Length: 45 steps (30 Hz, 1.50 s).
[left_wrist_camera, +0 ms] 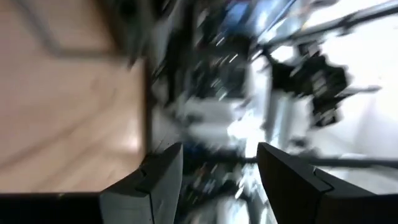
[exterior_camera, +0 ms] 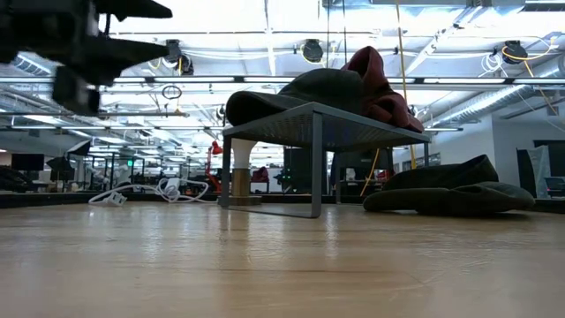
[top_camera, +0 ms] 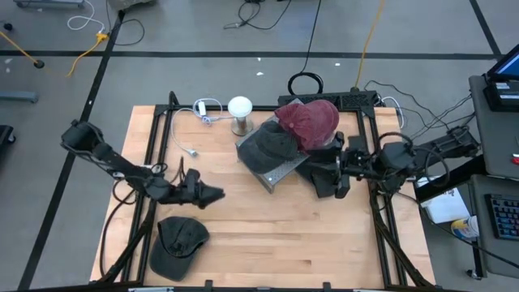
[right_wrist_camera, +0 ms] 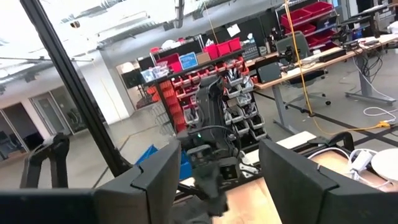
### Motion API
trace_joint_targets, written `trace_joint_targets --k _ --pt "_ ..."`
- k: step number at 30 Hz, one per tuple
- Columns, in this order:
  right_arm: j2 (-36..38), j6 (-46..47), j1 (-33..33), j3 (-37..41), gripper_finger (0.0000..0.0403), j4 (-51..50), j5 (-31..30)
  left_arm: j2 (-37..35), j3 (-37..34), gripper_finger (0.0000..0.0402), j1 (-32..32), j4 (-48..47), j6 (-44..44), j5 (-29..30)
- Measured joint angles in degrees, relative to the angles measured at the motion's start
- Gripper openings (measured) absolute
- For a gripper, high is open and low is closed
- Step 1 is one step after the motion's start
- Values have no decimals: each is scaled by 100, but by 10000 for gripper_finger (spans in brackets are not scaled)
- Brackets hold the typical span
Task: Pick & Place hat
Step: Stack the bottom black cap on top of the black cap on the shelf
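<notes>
Overhead, left hand (top_camera: 212, 195) empty, fingers apart, above the table (top_camera: 324, 235).

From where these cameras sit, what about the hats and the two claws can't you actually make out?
- Red hat: in the low view the dark hat on the metal stand hides part of it.
- Third hat: the high view doesn't show its underside.
- Left gripper: the left wrist view is motion-blurred beyond its open fingers.
- Right gripper: open, but no hat shows in its own view.
</notes>
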<state>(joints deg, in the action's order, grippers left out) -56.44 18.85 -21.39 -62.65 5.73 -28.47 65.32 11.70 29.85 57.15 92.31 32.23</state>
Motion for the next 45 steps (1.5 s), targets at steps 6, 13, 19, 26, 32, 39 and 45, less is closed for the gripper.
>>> trace_joint_targets --k 6,13,19,26,32,39,45 --pt "-281 58 0 0 210 -2 19 -782 1337 209 152 -4953 901 -1881" --pt "-446 138 0 0 210 -2 22 -727 3242 209 347 -9284 940 -2766" --pt "-442 -126 0 0 210 3 22 -211 4348 209 875 -10852 1839 -3135" --pt "-435 -350 0 0 210 7 62 849 5195 209 1528 -11410 2919 -3697" --pt "-435 -350 -6 0 210 1 416 2012 5842 209 1961 -11394 3555 -3956" --pt "-435 -282 -15 0 210 0 670 3010 6107 209 2195 -10918 3868 -3978" --pt "-435 -243 -15 0 210 -8 1105 3651 6107 209 2257 -10376 4060 -3993"
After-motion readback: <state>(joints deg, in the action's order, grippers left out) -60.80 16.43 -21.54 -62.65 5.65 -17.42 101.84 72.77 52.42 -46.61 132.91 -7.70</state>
